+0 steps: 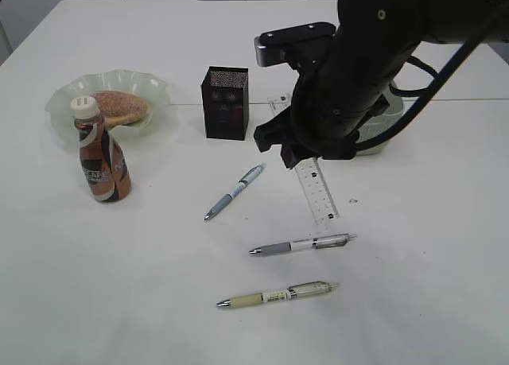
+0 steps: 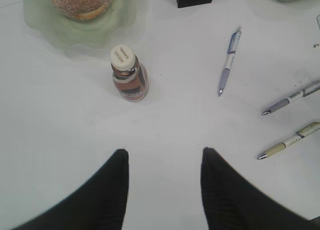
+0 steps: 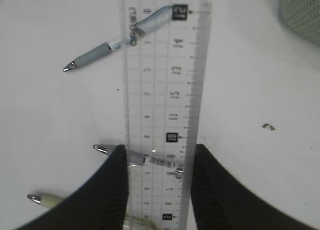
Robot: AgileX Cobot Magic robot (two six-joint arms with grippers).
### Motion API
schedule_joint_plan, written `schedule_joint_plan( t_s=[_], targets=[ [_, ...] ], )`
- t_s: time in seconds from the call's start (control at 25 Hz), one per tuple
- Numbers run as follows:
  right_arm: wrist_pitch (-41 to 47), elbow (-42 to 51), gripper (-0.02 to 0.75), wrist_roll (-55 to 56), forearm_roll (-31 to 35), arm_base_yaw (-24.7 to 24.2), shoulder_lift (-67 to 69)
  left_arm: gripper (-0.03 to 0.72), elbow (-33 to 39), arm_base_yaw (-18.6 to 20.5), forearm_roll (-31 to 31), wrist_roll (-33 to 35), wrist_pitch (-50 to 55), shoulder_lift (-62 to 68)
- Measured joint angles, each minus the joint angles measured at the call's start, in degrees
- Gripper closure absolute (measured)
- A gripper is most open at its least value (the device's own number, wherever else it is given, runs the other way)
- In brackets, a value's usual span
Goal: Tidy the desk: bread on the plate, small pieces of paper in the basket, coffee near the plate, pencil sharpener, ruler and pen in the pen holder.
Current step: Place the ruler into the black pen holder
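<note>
Open left end effector [image 2: 162,162] hovers above desk [image 2: 75,155] near coffee [image 2: 129,74].

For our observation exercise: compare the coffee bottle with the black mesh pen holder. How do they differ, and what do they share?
The coffee bottle is round, with a brown and cream label and a white cap; the pen holder is square, black mesh and open-topped. The bottle stands in front of the plate holding the bread; the pen holder stands apart, nearer the desk's middle. Both stand upright, of similar height.
</note>
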Motion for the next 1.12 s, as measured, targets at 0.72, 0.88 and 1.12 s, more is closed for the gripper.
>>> schedule_joint_plan(
  t_s=[0.72, 0.88, 1.12],
  targets=[
    [-28.4, 0.0, 0.464, -2.4, -1.7, 0.0, 0.0, 0.357, 0.0, 0.0, -0.5, 0.0, 0.0, 0.0],
    [-34.1, 0.0, 0.464, -2.5, -1.9, 0.0, 0.0, 0.358, 0.0, 0.0, -0.5, 0.0, 0.0, 0.0],
    [-41.1, 0.0, 0.464, -2.5, -3.3, 0.0, 0.3, 0.358, 0.0, 0.0, -0.5, 0.0, 0.0, 0.0]
  ],
)
